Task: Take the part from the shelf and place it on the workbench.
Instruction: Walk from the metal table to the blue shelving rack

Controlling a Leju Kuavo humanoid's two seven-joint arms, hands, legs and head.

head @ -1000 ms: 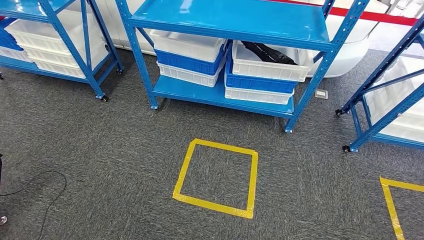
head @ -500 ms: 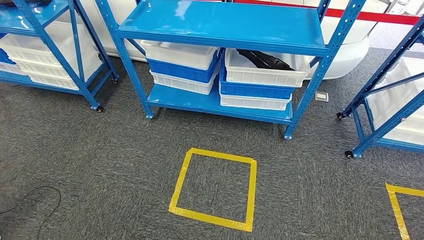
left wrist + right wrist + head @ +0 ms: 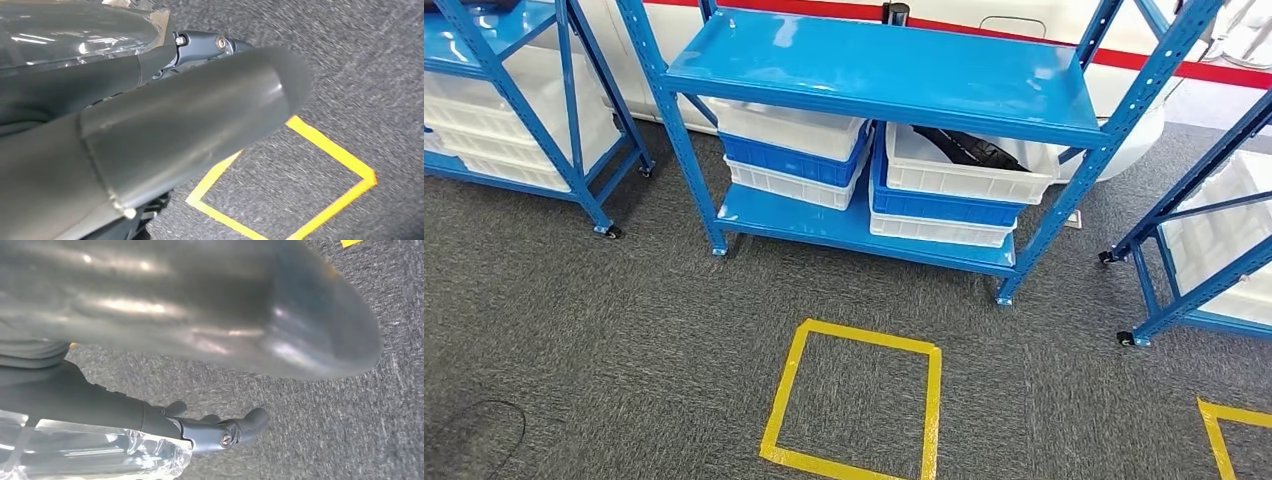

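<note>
Both arms hanging.
Left hand [image 3: 165,125] and right hand [image 3: 210,335] empty over floor, fingers apart.

I see a blue shelf [image 3: 879,75] ahead on grey carpet. Its lower level carries stacked white and blue bins [image 3: 789,150]; a dark part [image 3: 969,148] lies in the right-hand top bin. A yellow tape square [image 3: 854,405] marks the floor before it.

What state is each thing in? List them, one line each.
black part: lying in the white bin, not yet taken.
white bin: open-topped, on top of a stack of bins.
yellow tape square: nothing inside it.
left hand: holds nothing, over carpet.
right hand: holds nothing, over carpet.
</note>
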